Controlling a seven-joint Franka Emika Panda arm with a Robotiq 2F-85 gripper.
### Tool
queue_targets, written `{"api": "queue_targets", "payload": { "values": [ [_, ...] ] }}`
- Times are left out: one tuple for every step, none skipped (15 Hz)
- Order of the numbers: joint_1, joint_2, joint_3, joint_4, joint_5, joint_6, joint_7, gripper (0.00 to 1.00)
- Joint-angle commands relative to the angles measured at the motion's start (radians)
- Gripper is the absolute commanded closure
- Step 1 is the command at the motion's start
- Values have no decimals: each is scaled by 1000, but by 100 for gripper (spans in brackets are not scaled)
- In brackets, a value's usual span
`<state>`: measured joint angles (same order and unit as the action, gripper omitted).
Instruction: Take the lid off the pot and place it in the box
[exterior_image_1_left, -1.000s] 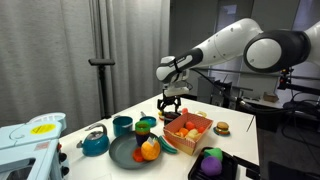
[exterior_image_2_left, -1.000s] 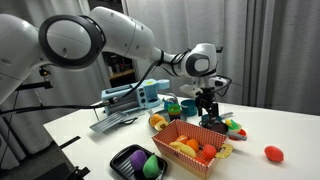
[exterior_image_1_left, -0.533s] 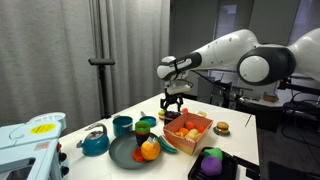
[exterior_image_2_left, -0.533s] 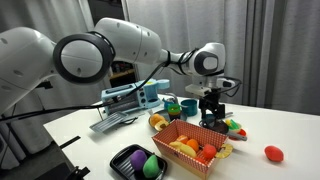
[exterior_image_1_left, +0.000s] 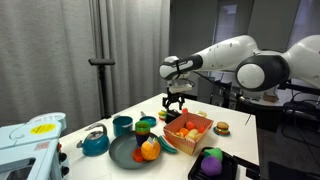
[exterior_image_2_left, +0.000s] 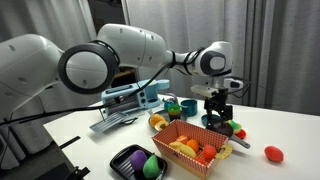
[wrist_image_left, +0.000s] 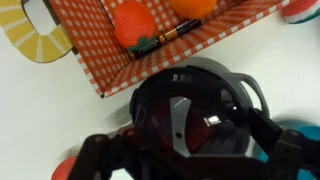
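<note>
My gripper (exterior_image_1_left: 173, 104) is open over the dark round glass lid (wrist_image_left: 195, 112), just beside the box's far edge; it also shows in an exterior view (exterior_image_2_left: 217, 112). The box (exterior_image_1_left: 187, 139) has orange-red sides and a checkered lining, and holds toy fruit; it also shows in an exterior view (exterior_image_2_left: 180, 157) and at the top of the wrist view (wrist_image_left: 100, 55). A teal pot (exterior_image_1_left: 122, 125) stands open on the table and also shows in an exterior view (exterior_image_2_left: 187, 106).
A dark round plate (exterior_image_1_left: 125, 155) with toy food and a teal kettle (exterior_image_1_left: 95, 142) stand by the pot. A black box with a purple item (exterior_image_1_left: 210, 163) sits at the front. A toy burger (exterior_image_1_left: 222, 127) and a red toy (exterior_image_2_left: 272, 153) lie near the box.
My gripper has shifted sideways, closer to the box. The dark lid under it moved too.
</note>
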<state>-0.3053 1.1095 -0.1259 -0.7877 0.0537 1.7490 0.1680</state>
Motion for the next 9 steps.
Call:
{"api": "queue_targets", "payload": {
  "values": [
    [-4,65,2,91,7,-24,36,0],
    [-2,72,4,97,7,-22,42,0],
    [4,70,4,95,4,-15,51,0],
    [8,75,5,98,3,-11,57,0],
    [14,72,5,94,1,-5,62,4],
    [21,71,4,90,-3,5,65,26],
    [26,69,5,87,-3,9,67,29],
    [32,65,4,82,-5,15,68,31],
    [37,60,5,80,-5,20,65,38]
  ]
}}
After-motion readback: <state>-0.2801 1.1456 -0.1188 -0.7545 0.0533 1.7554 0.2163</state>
